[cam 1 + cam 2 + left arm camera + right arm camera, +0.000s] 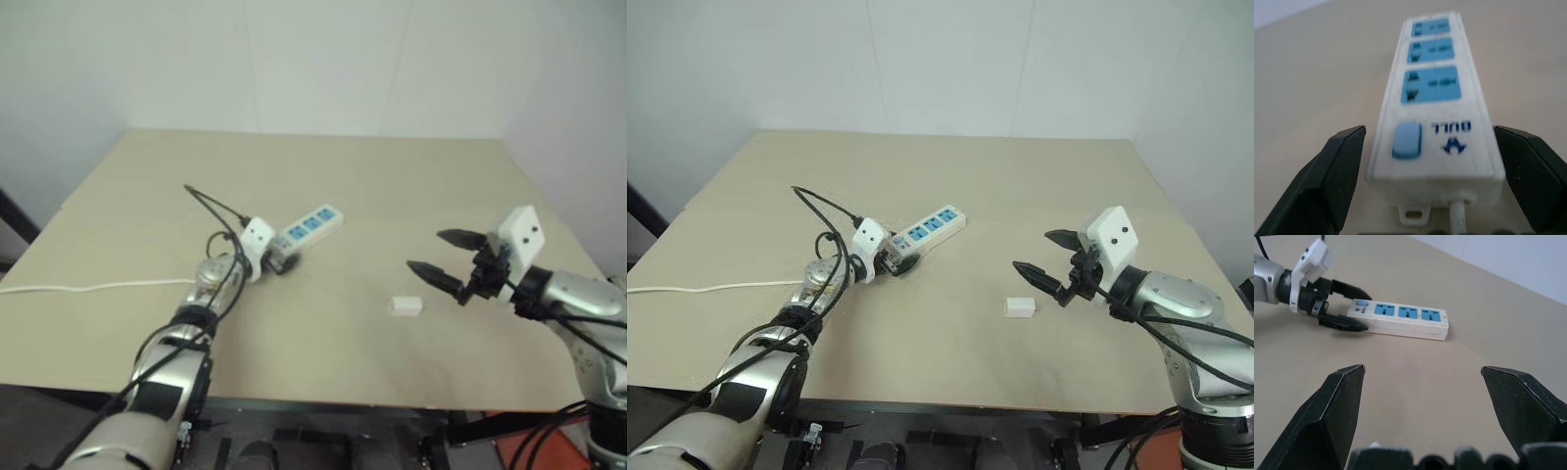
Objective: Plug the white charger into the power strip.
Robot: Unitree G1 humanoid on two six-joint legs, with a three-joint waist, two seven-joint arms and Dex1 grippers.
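L gripper (pixel 1427 171) open astride power strip (pixel 1435 98) switch end | cord cut off | R gripper (pixel 443 257) open | white charger (pixel 405 305) apart

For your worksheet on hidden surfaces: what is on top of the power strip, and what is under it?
On the power strip: three blue sockets, nothing plugged in, and a blue switch. It lies on the table; its underside is hidden.

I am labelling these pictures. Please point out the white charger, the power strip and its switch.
white charger (pixel 405 306), left eye view, middle of its top face.
power strip (pixel 1400 322), right wrist view, its long side wall.
switch (pixel 1406 140), left wrist view, middle of the blue button.
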